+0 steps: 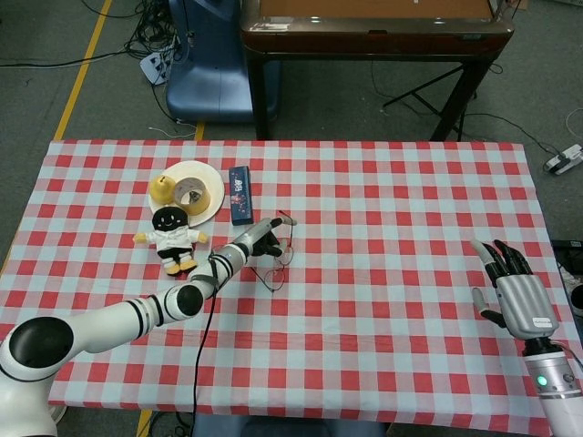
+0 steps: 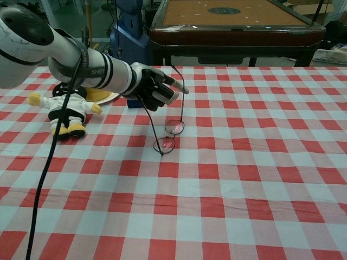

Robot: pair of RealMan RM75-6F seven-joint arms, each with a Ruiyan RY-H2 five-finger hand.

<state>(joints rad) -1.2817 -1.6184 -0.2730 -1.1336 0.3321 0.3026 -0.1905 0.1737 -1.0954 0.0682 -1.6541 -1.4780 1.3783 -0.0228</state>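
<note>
Glasses (image 2: pixel 169 134), thin wire frame, round lenses, next to left hand (image 2: pixel 154 88)

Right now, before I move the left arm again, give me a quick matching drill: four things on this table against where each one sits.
Things:
1. eyeglasses
2. plush doll
3. pear
4. right hand

Places:
A. on the white plate
B. near the table's right edge, holding nothing
C. by the left hand, one temple arm raised at its fingers
D. lying just below the plate

Pairs: 1-C, 2-D, 3-A, 4-B
</note>
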